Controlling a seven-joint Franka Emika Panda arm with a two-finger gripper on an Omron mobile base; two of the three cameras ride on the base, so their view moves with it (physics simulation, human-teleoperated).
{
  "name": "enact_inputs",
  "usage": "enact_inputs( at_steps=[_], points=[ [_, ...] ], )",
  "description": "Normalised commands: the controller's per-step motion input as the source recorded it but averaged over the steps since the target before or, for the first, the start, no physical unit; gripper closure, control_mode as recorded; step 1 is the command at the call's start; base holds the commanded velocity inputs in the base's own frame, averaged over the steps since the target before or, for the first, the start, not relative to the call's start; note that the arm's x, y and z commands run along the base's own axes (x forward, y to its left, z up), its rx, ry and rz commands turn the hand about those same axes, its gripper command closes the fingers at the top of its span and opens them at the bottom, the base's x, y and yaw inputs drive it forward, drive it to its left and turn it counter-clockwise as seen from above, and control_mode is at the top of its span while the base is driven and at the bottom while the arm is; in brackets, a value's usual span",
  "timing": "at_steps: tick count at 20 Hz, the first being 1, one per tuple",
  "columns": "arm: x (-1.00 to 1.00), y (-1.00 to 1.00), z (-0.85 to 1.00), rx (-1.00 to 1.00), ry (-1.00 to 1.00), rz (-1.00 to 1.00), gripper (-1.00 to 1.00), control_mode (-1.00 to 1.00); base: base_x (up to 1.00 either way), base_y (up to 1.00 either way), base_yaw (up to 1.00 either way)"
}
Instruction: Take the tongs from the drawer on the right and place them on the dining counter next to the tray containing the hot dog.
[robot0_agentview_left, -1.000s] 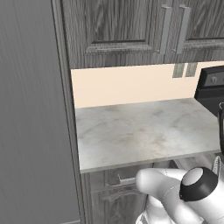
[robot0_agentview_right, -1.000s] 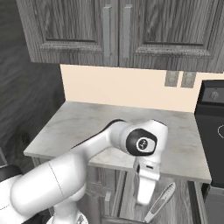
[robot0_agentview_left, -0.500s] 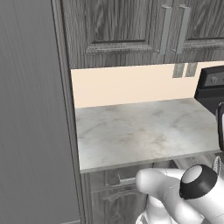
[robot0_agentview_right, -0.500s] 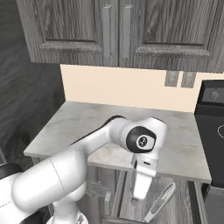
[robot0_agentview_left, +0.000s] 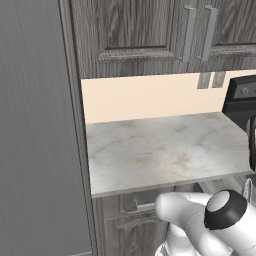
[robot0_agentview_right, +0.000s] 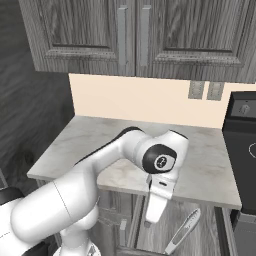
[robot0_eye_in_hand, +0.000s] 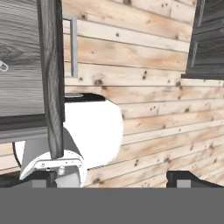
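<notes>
We are facing a dark grey wood-grain kitchen wall: tall cabinet doors above, a cream backsplash, and a narrow pale marbled wall-side worktop below them. Under the worktop's front edge, in the right base view, the shallow dark grey drawer stands pulled out, and the slim silvery-grey metal tongs lie slanted in it. Our white two-finger gripper hangs pointing down just left of the tongs, near them but apart. Its jaws are spread wide and hold nothing; the hand view looks along the drawer's side down to the plank floor.

So we judge the drawer step as done, with the reach for the tongs under way. Still ahead: closing on the tongs, lifting them out, driving to the dining counter and laying them beside the blue tray with the hot dog.
</notes>
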Motion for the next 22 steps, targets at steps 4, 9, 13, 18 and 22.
enact_inputs(
  at_steps=[4,9,13,18,22],
  points=[
    [0.16,0.15,-0.03,0.0,-0.05,-0.01,-1.0,-1.0,0.0,0.0,0.0],
    [0.04,0.13,-0.09,0.0,-0.04,0.0,-1.0,-1.0,0.0,0.0,0.0],
    [0.01,0.1,-0.2,-0.02,-0.13,0.0,-1.0,-1.0,0.0,0.0,0.0],
    [0.08,0.08,-0.21,-0.02,-0.18,0.0,-1.0,-1.0,0.0,0.0,0.0],
    [0.14,0.06,-0.23,-0.03,-0.13,0.0,-1.0,-1.0,0.0,0.0,0.0]
  ],
)
